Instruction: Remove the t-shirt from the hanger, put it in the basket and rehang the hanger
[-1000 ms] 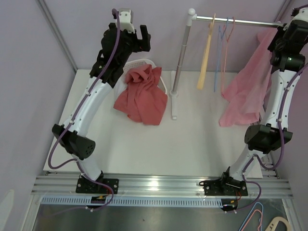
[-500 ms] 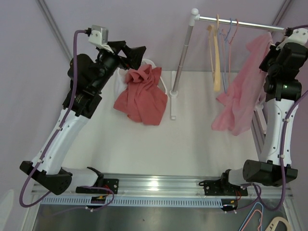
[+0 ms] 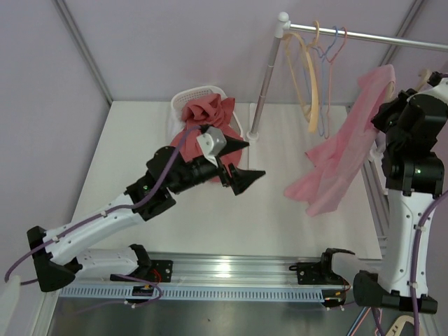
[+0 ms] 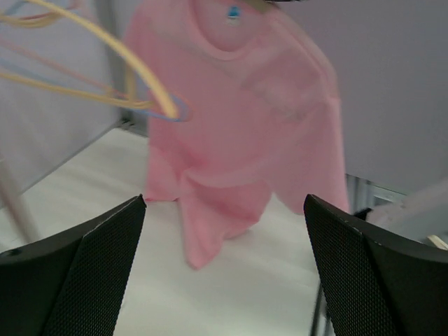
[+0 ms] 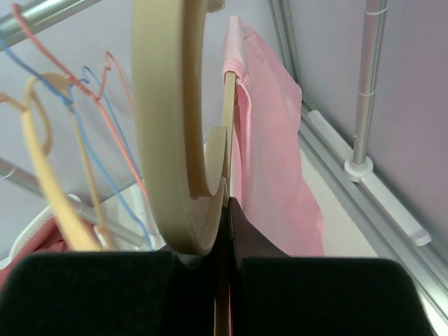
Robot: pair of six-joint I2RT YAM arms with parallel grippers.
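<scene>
Slippage threatens: right gripper [image 5: 224, 224] pinches the hanger [image 5: 168, 126] just below the rail [image 3: 364, 33], t-shirt [image 3: 343, 147] draped from it. Left gripper [image 3: 253, 159], spread wide short of the rail, could tug the hanger loose.

text: none readable | neck label [image 4: 232, 11] on t-shirt [image 4: 238, 126]: blurred, illegible

The pink t-shirt [image 3: 348, 136] hangs on a cream hanger [image 5: 168, 105], collar uppermost with a small blue label inside the neck. Its body slants down to the left, the hem bunched and creased above the white surface [image 3: 210, 210].
</scene>
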